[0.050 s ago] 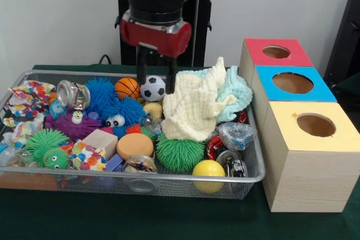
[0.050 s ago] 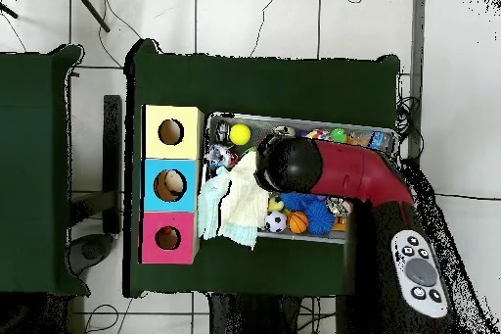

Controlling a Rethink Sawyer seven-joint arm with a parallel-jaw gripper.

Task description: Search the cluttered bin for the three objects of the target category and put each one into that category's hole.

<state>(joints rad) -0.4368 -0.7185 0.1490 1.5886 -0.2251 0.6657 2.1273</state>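
Note:
My gripper (image 1: 156, 77) hangs over the back middle of the wire bin (image 1: 256, 164), its two dark fingers (image 1: 140, 74) apart and nothing between them. A soccer ball (image 1: 152, 88) and a small basketball (image 1: 127, 87) lie just behind and below it. A cream cloth (image 1: 194, 108) stands bunched up against the finger nearer the boxes, with a pale blue cloth (image 1: 239, 91) behind it. In the overhead view the arm (image 2: 333, 175) covers the bin's middle, and both cloths (image 2: 235, 208) spill toward the boxes. Three hole boxes stand beside the bin: red (image 1: 275, 53), blue (image 1: 292, 84), yellow (image 1: 315, 125).
The bin is crowded: blue spiky balls (image 1: 121, 111), green spiky balls (image 1: 179, 153), a purple toy (image 1: 73, 123), a yellow ball (image 1: 208, 168), cans (image 1: 72, 94), a sponge (image 1: 135, 144), wrappers (image 1: 236, 134). A button panel sits on the robot's own arm.

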